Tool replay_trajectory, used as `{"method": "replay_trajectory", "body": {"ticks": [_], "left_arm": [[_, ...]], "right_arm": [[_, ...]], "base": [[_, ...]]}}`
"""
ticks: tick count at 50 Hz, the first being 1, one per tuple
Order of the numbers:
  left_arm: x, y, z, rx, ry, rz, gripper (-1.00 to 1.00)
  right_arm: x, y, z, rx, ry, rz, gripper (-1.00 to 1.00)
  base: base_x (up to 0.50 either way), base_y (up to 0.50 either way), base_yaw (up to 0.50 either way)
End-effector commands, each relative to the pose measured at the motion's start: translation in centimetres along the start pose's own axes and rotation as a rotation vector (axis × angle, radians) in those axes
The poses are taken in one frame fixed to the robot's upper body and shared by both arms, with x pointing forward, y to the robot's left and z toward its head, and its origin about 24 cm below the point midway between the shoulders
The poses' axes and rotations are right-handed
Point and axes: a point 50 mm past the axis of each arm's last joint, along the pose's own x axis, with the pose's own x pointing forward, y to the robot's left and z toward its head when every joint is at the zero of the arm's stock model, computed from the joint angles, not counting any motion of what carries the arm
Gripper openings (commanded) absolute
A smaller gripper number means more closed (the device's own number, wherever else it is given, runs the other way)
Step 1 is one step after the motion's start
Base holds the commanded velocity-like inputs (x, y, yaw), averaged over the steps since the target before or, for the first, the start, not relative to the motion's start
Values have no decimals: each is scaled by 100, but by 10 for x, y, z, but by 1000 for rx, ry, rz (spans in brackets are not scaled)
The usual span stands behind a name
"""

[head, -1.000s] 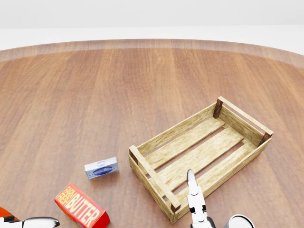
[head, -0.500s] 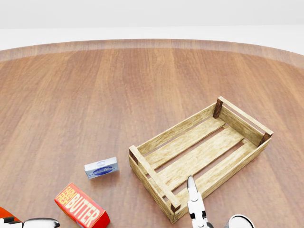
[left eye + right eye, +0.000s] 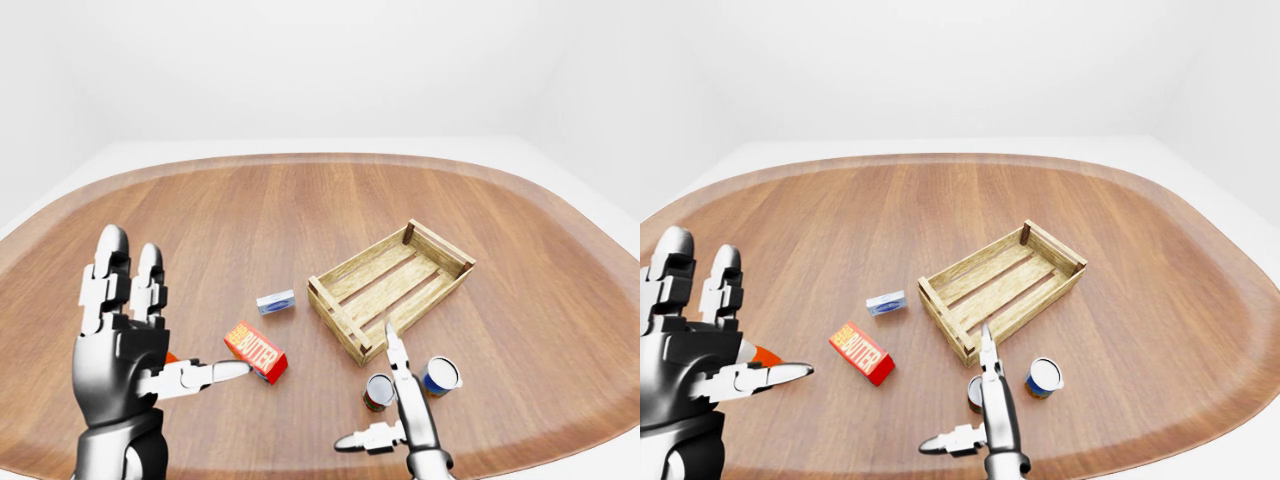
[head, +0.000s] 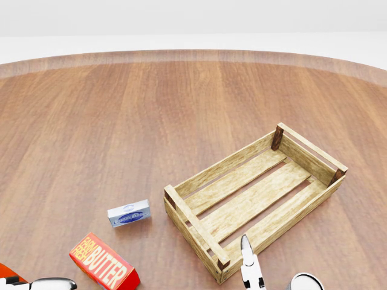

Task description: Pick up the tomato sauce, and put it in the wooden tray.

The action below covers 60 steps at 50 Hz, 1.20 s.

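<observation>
White walls ring a rounded wooden tabletop [image 3: 250,215]. A little right of its middle, the wooden tray [image 3: 392,285] sits bare. A red box [image 3: 256,351] reads "BUTTER". Both the left hand [image 3: 125,345] and right hand [image 3: 400,415] are spread, holding nothing. Just beside the right hand's fingers stand the tomato sauce can [image 3: 379,392] and a blue can [image 3: 438,375].

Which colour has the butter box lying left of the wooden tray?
The butter box is red with white and yellow lettering, clearest in the head view.
</observation>
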Motion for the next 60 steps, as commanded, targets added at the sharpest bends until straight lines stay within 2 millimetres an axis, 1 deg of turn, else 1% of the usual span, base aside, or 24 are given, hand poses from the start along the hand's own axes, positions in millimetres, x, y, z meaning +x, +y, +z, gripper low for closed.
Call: {"method": "replay_trajectory", "body": {"ticks": [1,14,43,60], "left_arm": [[0,0,0,-1,0,0,100],[-1,0,0,-1,1,-1,100],[-2,-1,0,-1,7,-4,100],[-2,-1,-1,-2,10,-5,100]], "right_arm": [[-1,1,-8,-9,34,2,100],[-3,2,-17,-18,73,5,100],[-5,2,-29,-32,125,1,100],[-2,0,-28,-41,117,-5,100]], "base": [[0,0,0],[0,0,0],[0,0,0],[0,0,0]]}}
